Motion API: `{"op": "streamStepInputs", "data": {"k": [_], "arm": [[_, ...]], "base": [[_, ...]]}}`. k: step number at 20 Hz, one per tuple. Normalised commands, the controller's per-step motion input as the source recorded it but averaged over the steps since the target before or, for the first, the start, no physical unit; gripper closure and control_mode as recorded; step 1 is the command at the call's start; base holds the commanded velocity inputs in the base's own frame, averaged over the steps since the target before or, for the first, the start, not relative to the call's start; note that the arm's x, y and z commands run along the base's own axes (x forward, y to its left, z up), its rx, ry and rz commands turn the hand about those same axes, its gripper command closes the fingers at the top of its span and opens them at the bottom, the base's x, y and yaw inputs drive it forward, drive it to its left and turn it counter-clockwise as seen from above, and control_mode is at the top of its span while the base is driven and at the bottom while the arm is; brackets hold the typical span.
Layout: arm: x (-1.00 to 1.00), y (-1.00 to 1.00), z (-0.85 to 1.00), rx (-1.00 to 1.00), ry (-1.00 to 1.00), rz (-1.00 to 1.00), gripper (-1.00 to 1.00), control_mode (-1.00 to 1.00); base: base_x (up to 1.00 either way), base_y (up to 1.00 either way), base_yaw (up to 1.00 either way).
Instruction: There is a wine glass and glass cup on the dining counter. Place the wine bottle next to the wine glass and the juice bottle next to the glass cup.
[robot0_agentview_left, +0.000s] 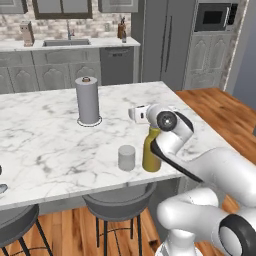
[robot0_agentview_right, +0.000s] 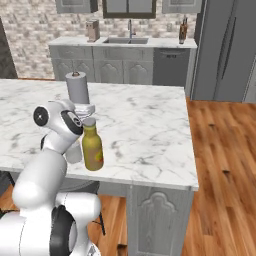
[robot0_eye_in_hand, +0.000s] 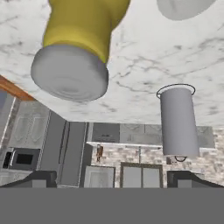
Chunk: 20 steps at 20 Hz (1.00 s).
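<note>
While the juice bottle (robot0_agentview_left: 151, 152) stands upright near the front edge of the dining counter (robot0_agentview_left: 45, 135), the gripper (robot0_eye_in_hand: 112, 181) hangs right above its pale cap, with the fingertips (robot0_eye_in_hand: 38, 178) spread wide apart and nothing between them, so it isn't gripping anything. Just beside the bottle, on the side away from the counter's end, sits the glass cup (robot0_agentview_left: 127, 157), close but not touching. Further back from the bottle, toward the middle of the marble top, a grey paper towel roll (robot0_agentview_left: 88, 100) stands upright on its round base. Behind all that, well apart from the bottle, runs the back counter with the sink (robot0_agentview_left: 66, 42).
</note>
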Motion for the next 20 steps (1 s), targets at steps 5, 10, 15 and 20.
{"op": "streamStepInputs", "data": {"k": [5,10,15,20], "arm": [[-0.25,0.00,0.73,0.02,0.12,-0.04,-1.00,-1.00],[-0.63,0.00,0.74,0.03,0.25,-0.10,-1.00,-1.00],[-0.76,-0.27,0.53,0.06,0.28,-0.10,-1.00,-1.00],[-0.85,-0.57,0.23,0.09,0.25,-0.02,-1.00,-1.00]], "base": [[0.00,0.00,0.00],[0.00,0.00,0.00],[0.00,0.00,0.00],[0.00,0.00,0.00]]}}
